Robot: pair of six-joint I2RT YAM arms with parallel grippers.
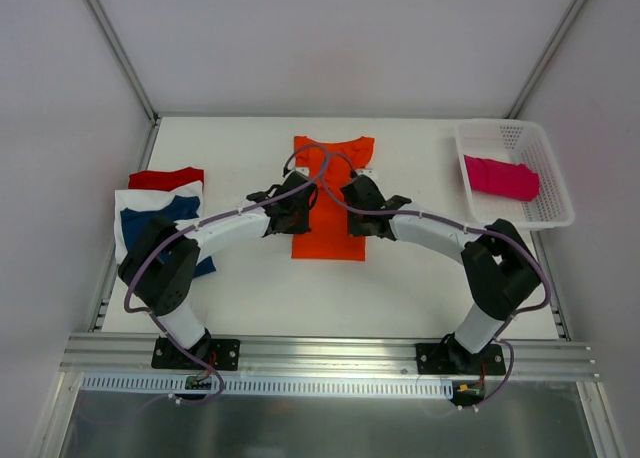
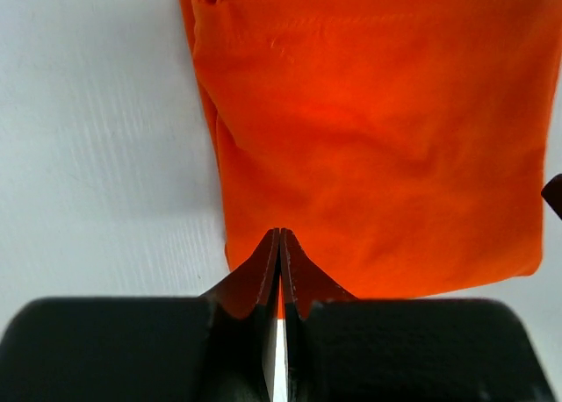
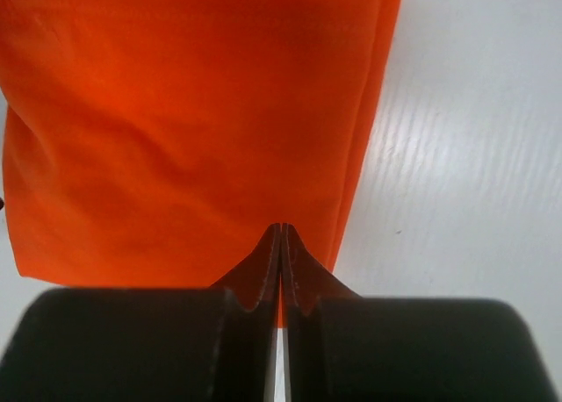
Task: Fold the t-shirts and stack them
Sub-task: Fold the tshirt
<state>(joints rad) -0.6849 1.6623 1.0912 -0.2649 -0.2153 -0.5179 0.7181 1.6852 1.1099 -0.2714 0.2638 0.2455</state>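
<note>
Orange t-shirt [image 1: 328,243] lies flat on the counter [image 1: 420,278], collar at the far end, hem toward the arm bases. I'm placing everything else off it. It's a narrow strip w/ both long sides turned in, and doubled edges show in both wrist views. So I judge the lengthwise folds done and the crosswise fold to be the step in hand.

L tool [image 2: 279,237] is over the shirt's left part and R tool [image 3: 281,235] over its right part. The top cam puts them about mid-length. The wrist cams show each tip just inside a cloth edge I take for the hem, and I can't settle which is right. Both tools have their fingers pressed together. A thin orange line shows in each slit, but I can't tell if that's pinched cloth or reflection. From above the hem looks flat, not lifted.

Well left of the shirt is a pile: navy t-shirt [image 1: 165,220] on a white t-shirt [image 1: 135,203], w/ a red t-shirt [image 1: 165,178] showing at the far side. Well right of it, a white mesh basket [image 1: 555,218] holds a magenta t-shirt [image 1: 500,176].

Next move, as I see it: get a sure grip on both hem corners, then carry them toward the collar at the same height & pace so the strip doesn't skew. Lay it down w/ edges aligned, then move it onto the pile. The magenta one looks folded already.
</note>
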